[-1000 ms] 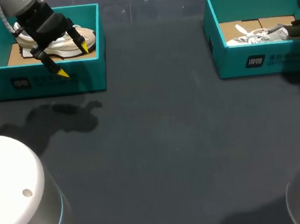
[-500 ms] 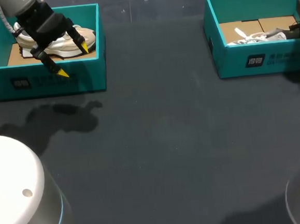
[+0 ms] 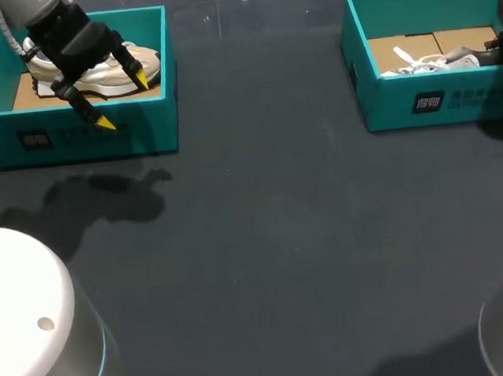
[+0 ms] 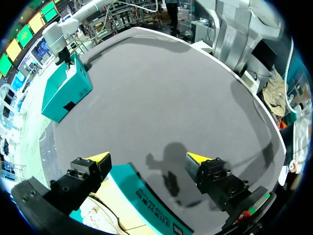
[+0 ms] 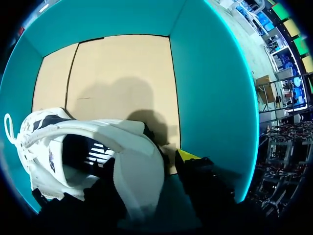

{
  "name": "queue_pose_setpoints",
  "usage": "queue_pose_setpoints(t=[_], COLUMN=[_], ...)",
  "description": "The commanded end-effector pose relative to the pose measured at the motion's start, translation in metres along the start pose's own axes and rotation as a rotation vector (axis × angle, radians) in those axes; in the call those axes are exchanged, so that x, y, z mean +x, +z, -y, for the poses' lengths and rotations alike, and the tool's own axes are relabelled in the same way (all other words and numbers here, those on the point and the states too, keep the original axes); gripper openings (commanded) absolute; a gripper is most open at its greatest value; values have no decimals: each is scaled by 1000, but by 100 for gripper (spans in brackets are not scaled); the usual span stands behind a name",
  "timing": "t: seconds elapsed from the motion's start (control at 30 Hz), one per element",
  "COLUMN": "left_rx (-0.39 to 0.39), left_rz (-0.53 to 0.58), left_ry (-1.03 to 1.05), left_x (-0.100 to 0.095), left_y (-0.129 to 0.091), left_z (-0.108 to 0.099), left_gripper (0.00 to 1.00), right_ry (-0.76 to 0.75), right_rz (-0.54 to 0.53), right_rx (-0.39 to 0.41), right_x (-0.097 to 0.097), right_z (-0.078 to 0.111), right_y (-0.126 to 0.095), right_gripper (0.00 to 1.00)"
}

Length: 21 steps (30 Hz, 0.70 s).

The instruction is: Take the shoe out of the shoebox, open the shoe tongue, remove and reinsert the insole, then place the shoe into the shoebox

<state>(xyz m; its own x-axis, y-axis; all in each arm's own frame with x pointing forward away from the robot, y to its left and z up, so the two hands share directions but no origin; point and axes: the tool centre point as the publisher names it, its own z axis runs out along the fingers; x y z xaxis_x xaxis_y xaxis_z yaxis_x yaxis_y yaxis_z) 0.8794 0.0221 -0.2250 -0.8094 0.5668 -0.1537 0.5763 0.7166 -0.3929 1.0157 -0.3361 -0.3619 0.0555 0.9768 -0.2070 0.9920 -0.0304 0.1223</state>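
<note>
A white shoe [image 3: 433, 60] lies in the right teal shoebox [image 3: 436, 99]. My right gripper [image 3: 497, 45] stands at the shoe's heel, at the box's right end. In the right wrist view the heel [image 5: 139, 166] sits between the fingers of the right gripper [image 5: 146, 162]. One yellow tip [image 5: 188, 155] stands slightly off the heel, so the gripper is open. A beige shoe [image 3: 107, 73] rests in the left teal shoebox [image 3: 82, 136]. My left gripper [image 3: 123, 100] hangs wide open over that box's front wall [image 4: 146, 196], holding nothing.
The two boxes stand at the far left and far right of the dark table [image 3: 273, 238]. The right box [image 4: 66, 93] shows far ahead of the left gripper. Brown cardboard [image 5: 122, 73] lines the right box's floor ahead of the shoe.
The white shoe's heel, raised a second ago, has come down into the right box, and the right fingers have spread. The left arm has not moved.
</note>
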Motion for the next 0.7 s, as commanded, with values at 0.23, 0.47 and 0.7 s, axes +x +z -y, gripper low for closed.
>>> queue_pose_setpoints(t=[0.23, 0.47, 0.7], left_rx=[-3, -3, -3], left_rz=[-1, -1, -1], left_ry=[1, 1, 1], left_x=[0, 0, 0], left_y=[0, 0, 0], left_z=[0, 0, 0], left_gripper=[100, 100, 100], right_ry=[8, 17, 43], right_rz=[-27, -55, -45], right_rx=[-1, -8, -6], right_x=[2, 11, 18], right_z=[-7, -13, -10], right_y=[-17, -41, -89], right_gripper=[79, 89, 93])
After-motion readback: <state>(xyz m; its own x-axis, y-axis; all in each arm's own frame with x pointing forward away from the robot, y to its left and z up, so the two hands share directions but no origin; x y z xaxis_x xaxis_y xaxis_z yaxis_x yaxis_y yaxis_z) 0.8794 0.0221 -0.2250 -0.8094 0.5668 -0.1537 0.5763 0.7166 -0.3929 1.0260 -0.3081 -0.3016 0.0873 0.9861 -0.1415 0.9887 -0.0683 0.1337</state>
